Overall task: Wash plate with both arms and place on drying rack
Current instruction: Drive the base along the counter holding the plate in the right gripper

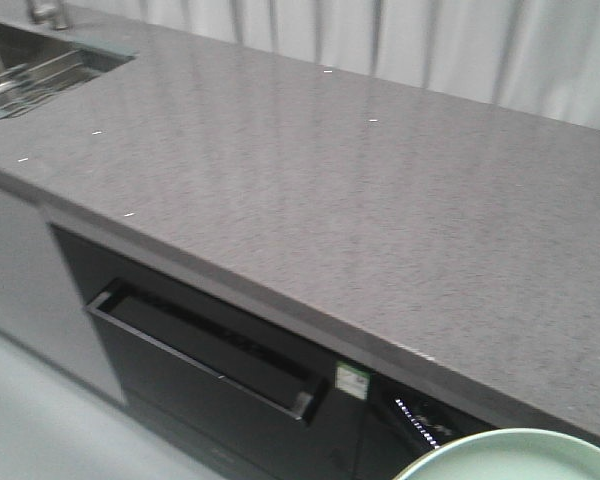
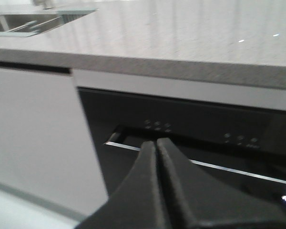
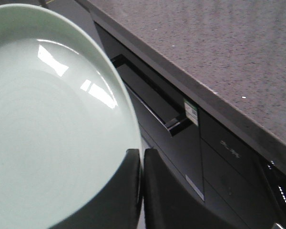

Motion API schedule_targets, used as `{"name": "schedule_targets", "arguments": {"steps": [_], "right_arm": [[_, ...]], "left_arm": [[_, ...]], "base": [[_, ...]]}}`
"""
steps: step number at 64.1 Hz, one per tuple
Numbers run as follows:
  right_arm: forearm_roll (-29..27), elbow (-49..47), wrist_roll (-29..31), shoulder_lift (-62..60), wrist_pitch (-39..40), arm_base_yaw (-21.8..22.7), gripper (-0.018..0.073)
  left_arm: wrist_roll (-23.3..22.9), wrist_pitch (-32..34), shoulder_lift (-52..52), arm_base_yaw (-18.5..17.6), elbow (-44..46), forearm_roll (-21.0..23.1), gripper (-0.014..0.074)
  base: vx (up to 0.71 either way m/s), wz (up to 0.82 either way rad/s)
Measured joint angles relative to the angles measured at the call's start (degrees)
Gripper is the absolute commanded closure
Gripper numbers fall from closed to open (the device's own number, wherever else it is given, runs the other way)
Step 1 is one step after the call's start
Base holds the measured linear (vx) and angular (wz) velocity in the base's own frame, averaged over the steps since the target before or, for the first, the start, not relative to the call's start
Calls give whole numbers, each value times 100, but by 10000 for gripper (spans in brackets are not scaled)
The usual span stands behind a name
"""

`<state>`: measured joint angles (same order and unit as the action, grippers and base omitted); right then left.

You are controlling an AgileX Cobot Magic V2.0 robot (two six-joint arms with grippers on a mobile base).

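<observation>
The right pincer (image 3: 142, 155) is clenched on the rim of the plate (image 3: 52, 133). The plate hangs in the air before the front edge of the bench (image 1: 330, 200), near the black appliance (image 1: 220, 370). The left pincer (image 2: 157, 141) is clenched with nothing between its fingers, low before the same edge. The drying rack (image 1: 25, 88) lies in the sink (image 1: 5, 45) at the far left corner of the bench, well apart from the plate.
</observation>
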<state>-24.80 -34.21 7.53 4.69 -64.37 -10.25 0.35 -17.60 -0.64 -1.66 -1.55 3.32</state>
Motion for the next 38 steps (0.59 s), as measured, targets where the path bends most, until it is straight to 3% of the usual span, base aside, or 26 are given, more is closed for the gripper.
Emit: {"name": "schedule_targets", "arguments": {"steps": [38], "right_arm": [[0,0,0,0,0,0,564]], "left_arm": [[0,0,0,0,0,0,603]], "base": [[-9,52]]}}
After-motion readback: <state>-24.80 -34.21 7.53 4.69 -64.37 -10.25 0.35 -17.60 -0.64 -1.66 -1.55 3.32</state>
